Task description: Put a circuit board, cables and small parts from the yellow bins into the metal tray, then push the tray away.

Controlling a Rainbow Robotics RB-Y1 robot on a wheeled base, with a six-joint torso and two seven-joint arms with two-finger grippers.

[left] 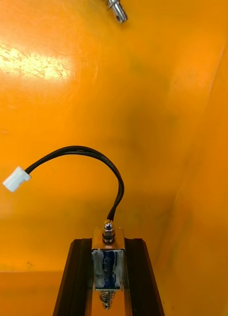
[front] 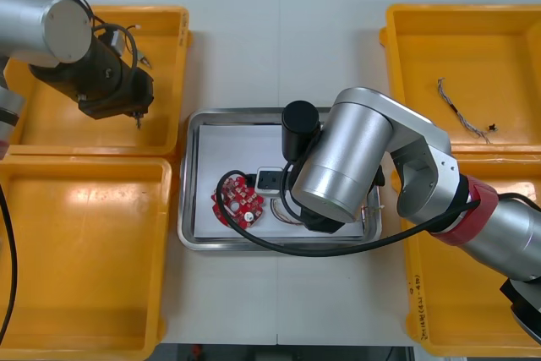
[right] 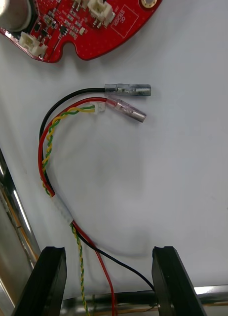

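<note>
The metal tray (front: 189,230), white inside, lies between the bins. A round red circuit board (front: 237,205) (right: 79,24) rests in it. Beside the board, a red and yellow cable (right: 55,148) with a black strand lies on the white floor. My right gripper (right: 109,284) hangs open just above that cable's tail, one finger (right: 47,281) on each side of it, not touching. My left gripper (left: 108,276) (front: 135,114) is over the far left yellow bin (front: 169,23), shut on a small metal part (left: 108,259) whose black cable (left: 84,153) ends in a white plug.
Another small metal part (left: 116,10) lies on the bin floor beyond my left fingers. The far right bin (front: 507,31) holds a twisted cable (front: 461,114). The near left bin (front: 84,293) and near right bin (front: 473,319) flank the tray. The right arm hides the tray's right half.
</note>
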